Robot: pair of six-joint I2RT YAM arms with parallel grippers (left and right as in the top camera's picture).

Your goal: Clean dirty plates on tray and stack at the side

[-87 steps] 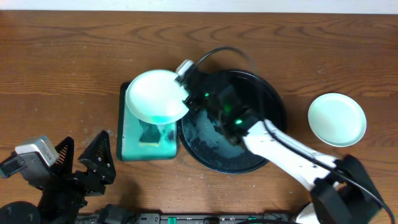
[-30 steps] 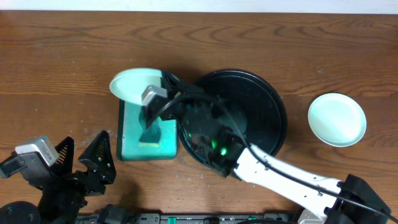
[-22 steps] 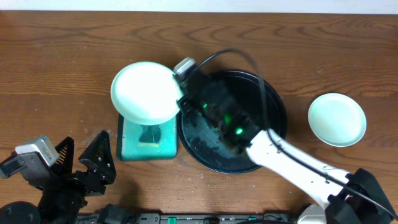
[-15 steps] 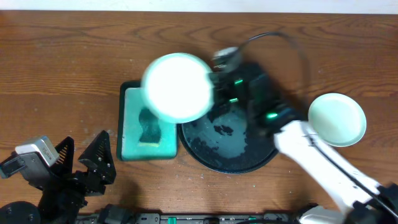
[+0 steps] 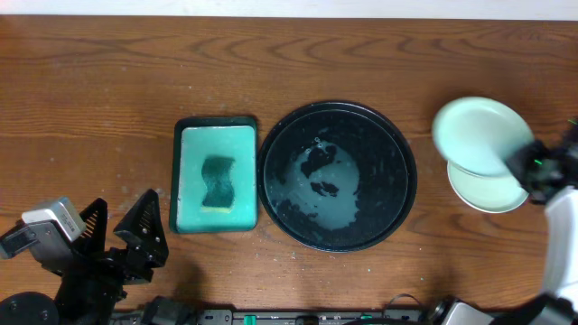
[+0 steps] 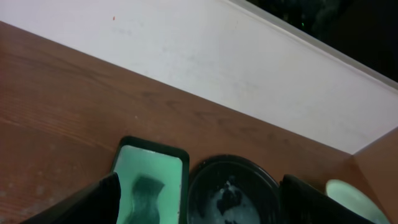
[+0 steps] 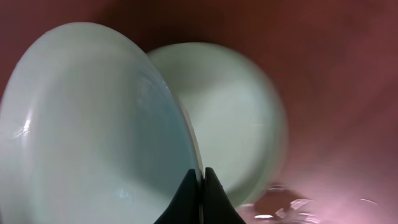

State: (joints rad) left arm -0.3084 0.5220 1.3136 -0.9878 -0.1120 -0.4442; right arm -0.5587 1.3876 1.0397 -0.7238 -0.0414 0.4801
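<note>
stacking step in hand, by the look of it. right hand point(image 7: 200, 183) pinched shut on the rim of the carried plate point(image 5: 474, 131), tilted and partly overlapping the resting plate point(image 5: 495, 191) on the wooden surface point(image 5: 90, 90), right of the black tray point(image 5: 384, 135) (wet, no plates in it). next, probably: levelling, centring over the lower plate, lowering to contact, then releasing. left hand point(image 5: 122, 226) spread open, empty, near the green dish point(image 5: 185, 135) with its sponge point(image 5: 217, 181).

Pale mint plates point(image 5: 479, 135), glossy black tray point(image 5: 384, 135), green basin point(image 5: 203, 144), brown wood-grain table point(image 5: 90, 90).
</note>
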